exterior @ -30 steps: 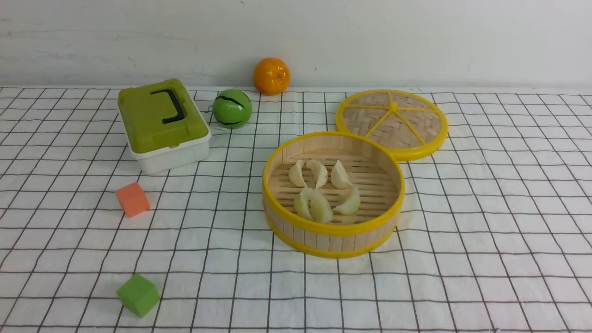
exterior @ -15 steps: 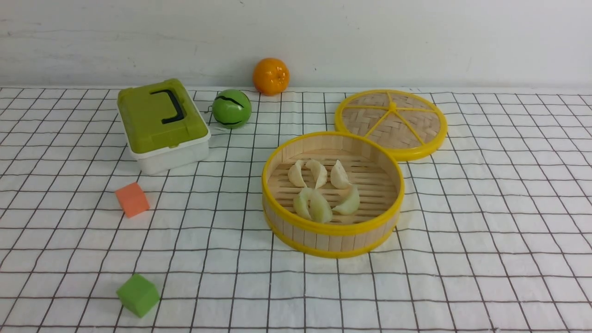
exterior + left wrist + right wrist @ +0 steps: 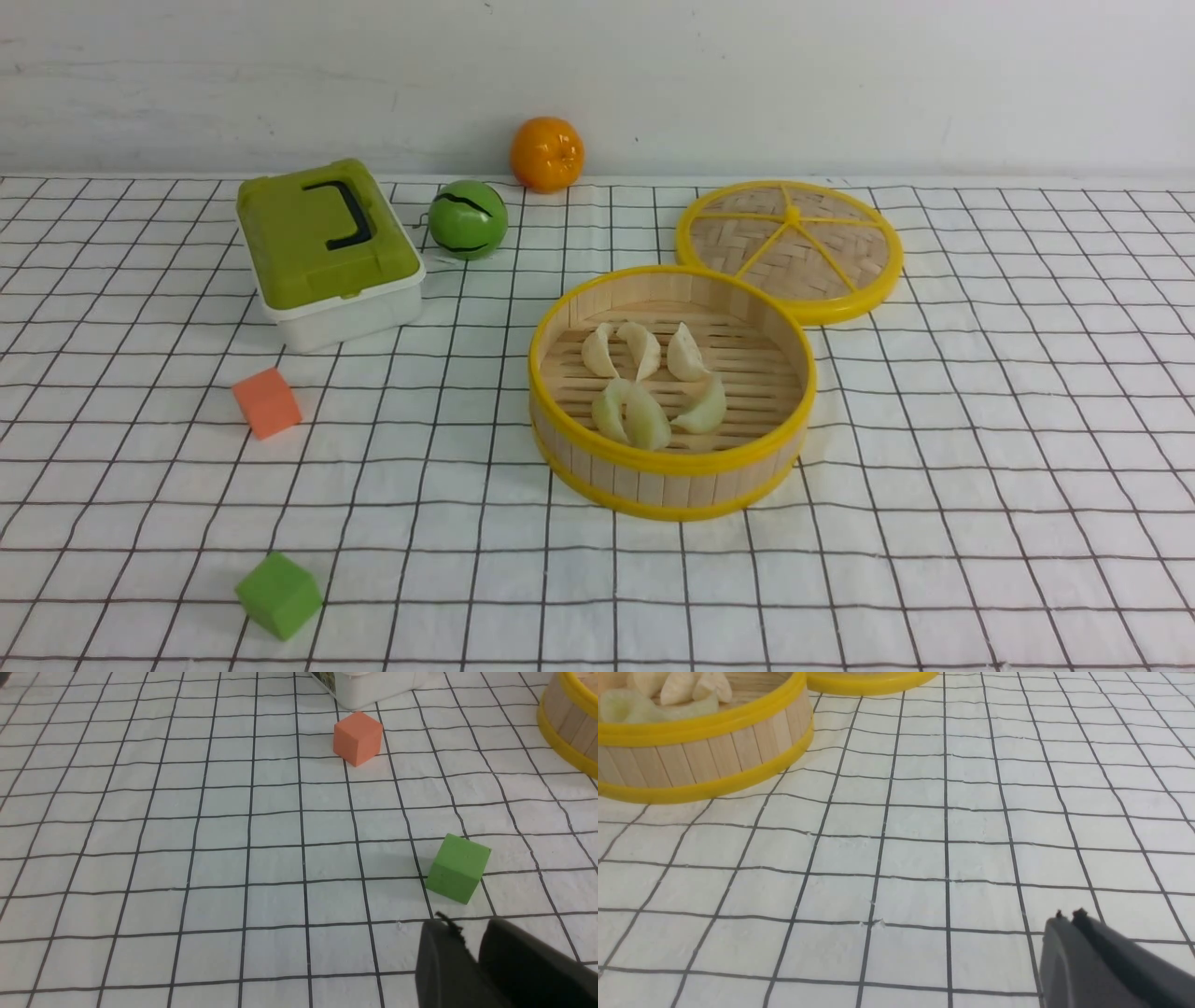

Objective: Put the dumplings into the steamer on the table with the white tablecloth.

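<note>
Black and empty, the left tool and right tool hang low over the table, the left part open, the right shut, well apart from the steamer. The dumplings all lie inside it: small crescents, cream and pale green, probably light, soft and slightly slick, best pinched across the plump middle.

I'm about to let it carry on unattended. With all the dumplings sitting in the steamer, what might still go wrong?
1. The dumplings lie loose in the open steamer; a bump may spill them.
2. The lid touches or overlaps the steamer's far rim, so moving it might nudge the basket.
3. The green cube lies near the left end effector.
</note>
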You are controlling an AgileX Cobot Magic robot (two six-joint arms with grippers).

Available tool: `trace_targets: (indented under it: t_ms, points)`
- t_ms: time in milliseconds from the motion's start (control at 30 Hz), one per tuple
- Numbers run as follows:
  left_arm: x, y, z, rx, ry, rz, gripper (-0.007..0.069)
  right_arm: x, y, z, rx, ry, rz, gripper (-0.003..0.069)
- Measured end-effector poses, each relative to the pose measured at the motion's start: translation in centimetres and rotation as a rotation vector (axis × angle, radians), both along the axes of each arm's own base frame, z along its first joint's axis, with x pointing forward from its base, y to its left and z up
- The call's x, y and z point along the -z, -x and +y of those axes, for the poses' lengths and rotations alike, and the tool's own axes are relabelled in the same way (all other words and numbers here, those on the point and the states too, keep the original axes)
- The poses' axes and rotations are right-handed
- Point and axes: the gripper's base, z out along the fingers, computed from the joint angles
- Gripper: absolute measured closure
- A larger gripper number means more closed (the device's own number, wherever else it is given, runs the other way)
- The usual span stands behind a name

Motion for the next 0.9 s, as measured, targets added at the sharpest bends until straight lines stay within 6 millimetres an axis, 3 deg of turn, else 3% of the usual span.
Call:
trace_targets:
  t_ms: [467, 667, 800, 900]
  points:
    - [0.0, 0.1, 0.0, -0.003, 0.002, -0.004, 0.0486, 0.0, 0.0, 0.0, 0.0, 0.0, 0.0, 0.0677]
    - [-0.3, 1.5, 0.8, -0.084, 0.053, -0.145, 0.048, 0.0, 0.0, 0.0, -0.001, 0.0, 0.0, 0.0673]
    - [1.2, 1.1, 0.4, -0.146, 0.063, -0.2, 0.048, 0.0, 0.0, 0.0, -0.001, 0.0, -0.001, 0.0671]
    - [2.8, 0.5, -0.3, -0.164, 0.183, -0.214, 0.048, 0.0, 0.0, 0.0, -0.001, 0.0, -0.001, 0.0666]
